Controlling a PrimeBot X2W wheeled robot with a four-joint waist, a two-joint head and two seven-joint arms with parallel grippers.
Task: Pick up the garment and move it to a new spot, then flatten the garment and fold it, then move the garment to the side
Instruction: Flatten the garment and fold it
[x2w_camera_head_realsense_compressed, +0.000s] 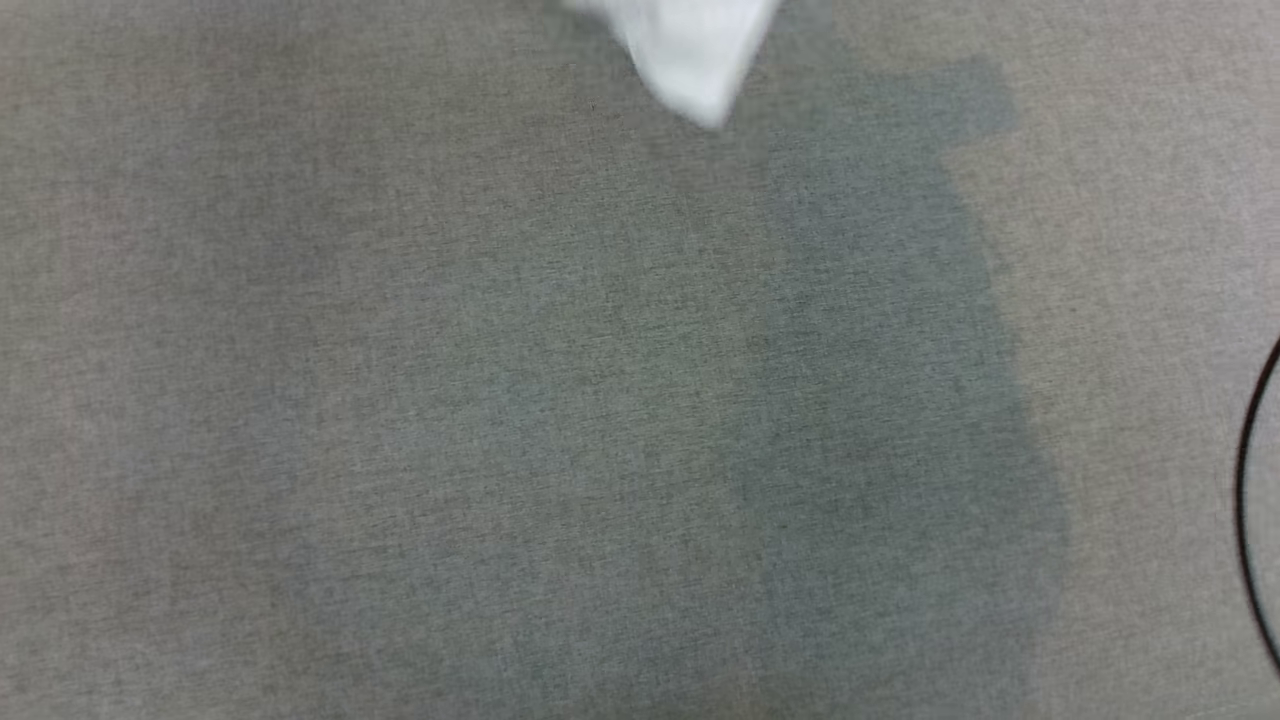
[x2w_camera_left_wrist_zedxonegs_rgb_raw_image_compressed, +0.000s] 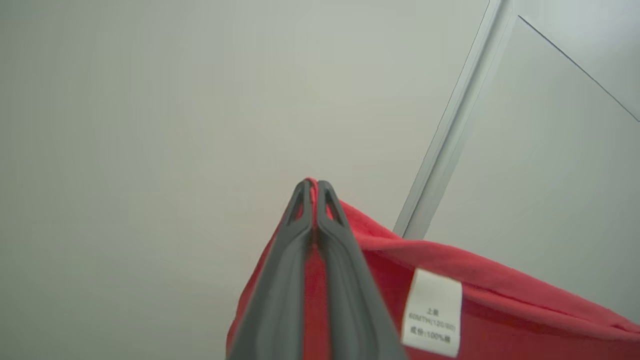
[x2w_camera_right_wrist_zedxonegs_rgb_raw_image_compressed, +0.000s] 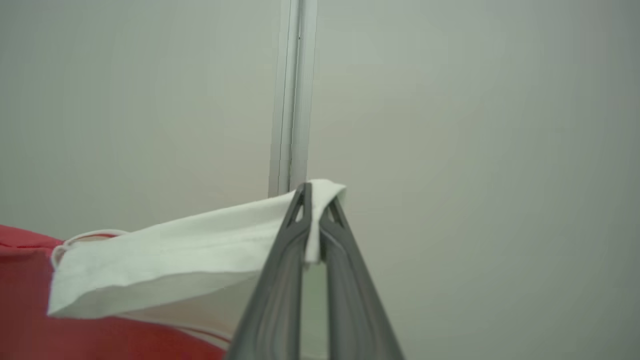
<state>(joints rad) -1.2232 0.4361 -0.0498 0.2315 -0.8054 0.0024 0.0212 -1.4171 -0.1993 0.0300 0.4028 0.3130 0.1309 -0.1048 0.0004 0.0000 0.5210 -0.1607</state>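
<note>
On the left, pinched tight in the left gripper (x2w_camera_left_wrist_zedxonegs_rgb_raw_image_compressed: 315, 183): a red edge of the garment (x2w_camera_left_wrist_zedxonegs_rgb_raw_image_compressed: 500, 310), care label (x2w_camera_left_wrist_zedxonegs_rgb_raw_image_compressed: 432, 312) just beside. On the right, clamped at the very tips of the right gripper (x2w_camera_right_wrist_zedxonegs_rgb_raw_image_compressed: 316, 192) — a thin white hem (x2w_camera_right_wrist_zedxonegs_rgb_raw_image_compressed: 175, 245). Held aloft above the grey table (x2w_camera_head_realsense_compressed: 400, 400), one white corner (x2w_camera_head_realsense_compressed: 700, 60) dangling. Could slip from so shallow a bite — then a lopsided, bunched landing.

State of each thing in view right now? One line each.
garment: held up, hanging, neither flat nor folded.
left gripper: shut on its red fabric.
right gripper: shut on its white edge.
care label: exposed, print facing the left wrist camera.
</note>
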